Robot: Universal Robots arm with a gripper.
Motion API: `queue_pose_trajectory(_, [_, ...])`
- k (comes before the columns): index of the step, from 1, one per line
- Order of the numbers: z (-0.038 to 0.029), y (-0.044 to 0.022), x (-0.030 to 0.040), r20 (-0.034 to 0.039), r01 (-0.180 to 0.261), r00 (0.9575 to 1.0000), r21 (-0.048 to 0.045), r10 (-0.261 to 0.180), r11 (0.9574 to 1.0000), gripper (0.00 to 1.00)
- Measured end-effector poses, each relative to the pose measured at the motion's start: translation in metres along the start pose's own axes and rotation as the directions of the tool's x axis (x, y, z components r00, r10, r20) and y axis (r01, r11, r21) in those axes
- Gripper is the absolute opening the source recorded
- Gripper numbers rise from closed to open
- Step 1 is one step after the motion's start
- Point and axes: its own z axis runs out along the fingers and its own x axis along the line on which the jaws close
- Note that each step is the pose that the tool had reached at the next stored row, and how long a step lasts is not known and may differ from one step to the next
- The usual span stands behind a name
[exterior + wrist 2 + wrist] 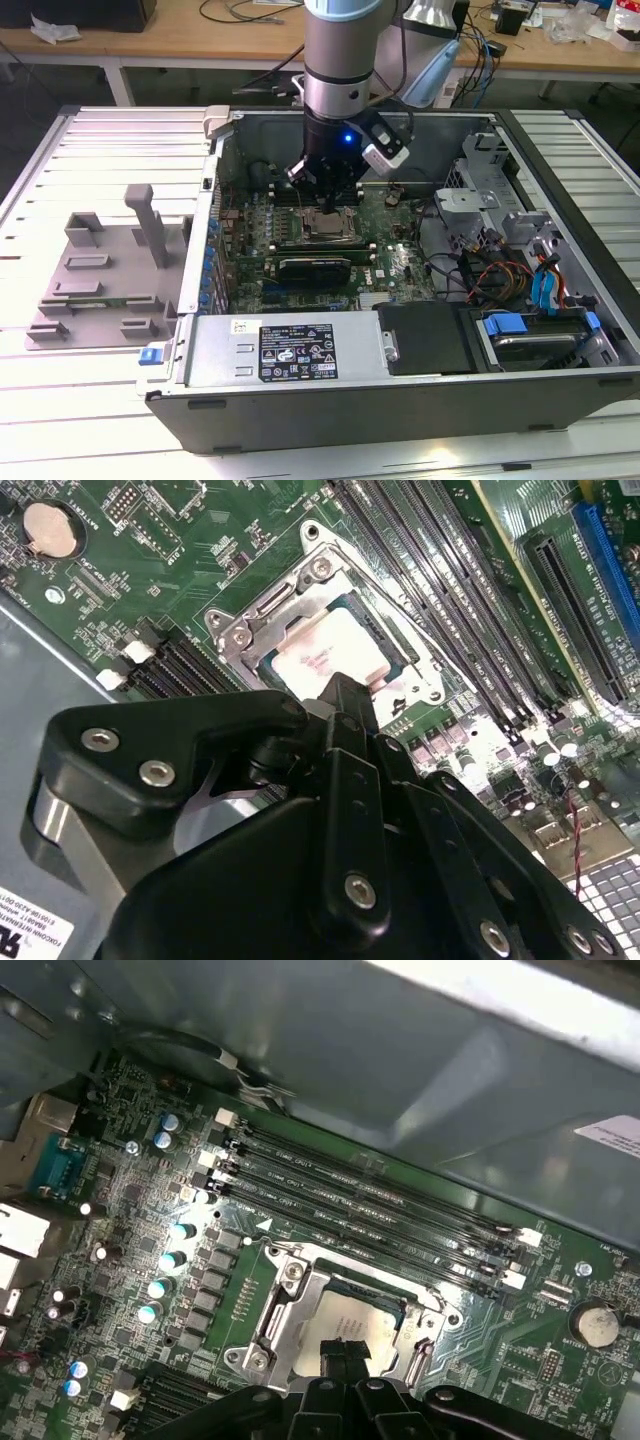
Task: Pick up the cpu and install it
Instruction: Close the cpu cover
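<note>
**Slatted table, two loads**

I see the slatted metal table (pixel 100 140) carrying the open computer case (pixel 400 410). The grey tray (pixel 110 245) lies on the same slats, just beside the case on the exterior view's left.

Looks like a robotics lab or electronics workshop to me. An open computer case (pixel 420 400) lies on a slatted metal bench (pixel 100 140), with a robot arm (pixel 340 60) hanging over it. Behind the case there's a wooden desk (pixel 170 45) strewn with cables (pixel 232 12), and beside the case sits a grey plastic fixture (pixel 100 280).
</note>
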Motion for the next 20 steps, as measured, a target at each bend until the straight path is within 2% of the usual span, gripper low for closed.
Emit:
queue_pose_trajectory(2, [0.0007, 0.0, -0.0001, 0.0003, -0.031, 0.9995, 0.0004, 0.031, 0.9995, 0.11])
queue_pose_trajectory(3, [0.0013, 0.0, 0.0, 0.0005, -0.065, 0.9979, 0.001, 0.065, 0.9979, 0.11])
queue_pose_trajectory(5, [0.002, 0.0, 0.0, 0.0008, -0.103, 0.9947, 0.0017, 0.103, 0.9947, 0.11])
queue_pose_trajectory(8, [0.0033, 0.0, 0.0, 0.0014, -0.174, 0.9847, 0.0028, 0.174, 0.9847, 0.11])
queue_pose_trajectory(9, [0.004, 0.0, 0.0, 0.0018, -0.205, 0.9788, 0.0032, 0.205, 0.9788, 0.11])
queue_pose_trajectory(12, [0.0061, -0.0001, 0.0001, 0.0022, -0.25, 0.9681, 0.0044, 0.25, 0.9681, 0.11])
queue_pose_trajectory(16, [0.0073, 0.0001, 0.0016, 0.0022, -0.259, 0.9658, 0.0045, 0.259, 0.9658, 0.11])
queue_pose_trajectory(20, [0.0088, 0.0028, 0.0091, 0.0023, -0.259, 0.9658, 0.0047, 0.259, 0.9658, 0.11])
